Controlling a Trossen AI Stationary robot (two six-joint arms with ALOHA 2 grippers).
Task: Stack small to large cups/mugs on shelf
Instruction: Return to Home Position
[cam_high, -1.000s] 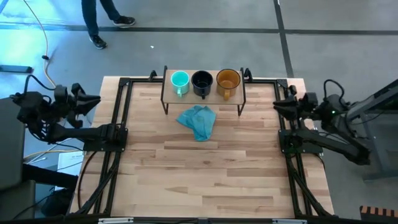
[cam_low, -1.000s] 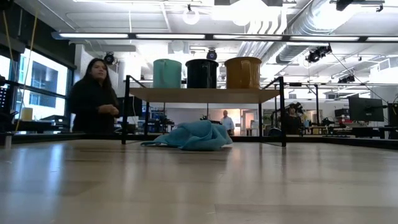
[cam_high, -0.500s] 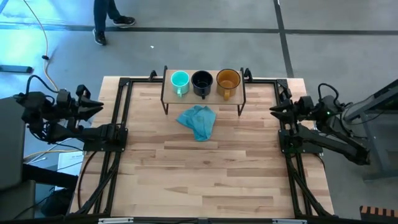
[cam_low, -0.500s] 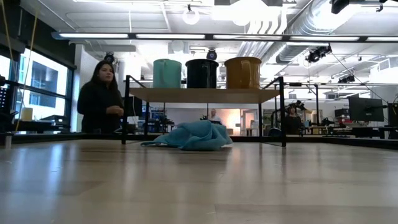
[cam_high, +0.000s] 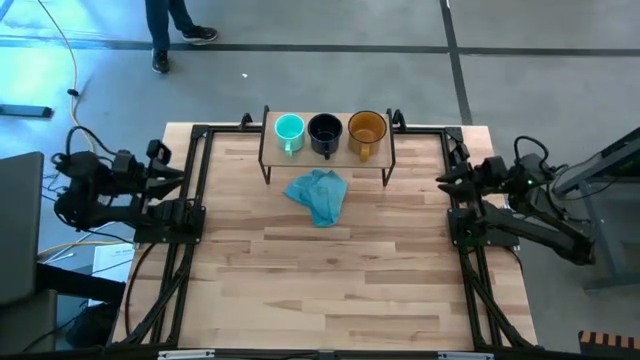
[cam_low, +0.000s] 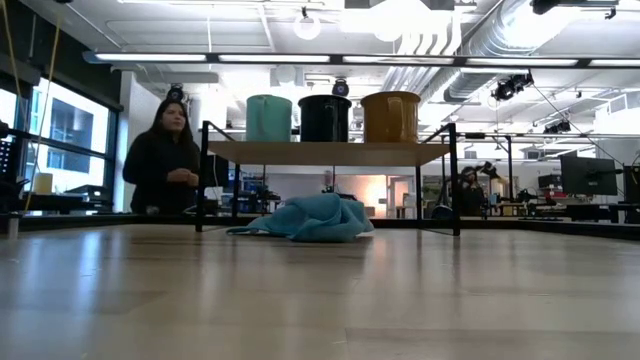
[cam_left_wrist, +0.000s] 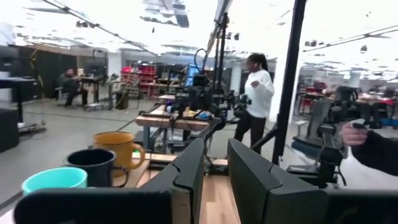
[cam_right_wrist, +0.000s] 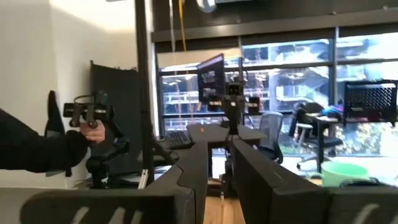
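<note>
Mugs (cam_high: 324, 130) stand in a row on the shelf (cam_high: 308, 152); left end effector (cam_high: 178, 178) and right end effector (cam_high: 443, 180) wait released and empty over the counter's (cam_high: 330, 285) sides, so probably only a stray arm swing could topple them.

You have three handled mugs standing upright, mouths up, in one close row on the shelf (cam_high: 306, 148), a small light-wood board on thin black legs. The small teal mug (cam_high: 288, 128) sits at the shelf's left end, the black mug (cam_high: 324, 129) at its middle, and the slightly larger amber-yellow mug (cam_high: 367, 128) at its right end. Each handle points over the shelf's front edge.
</note>
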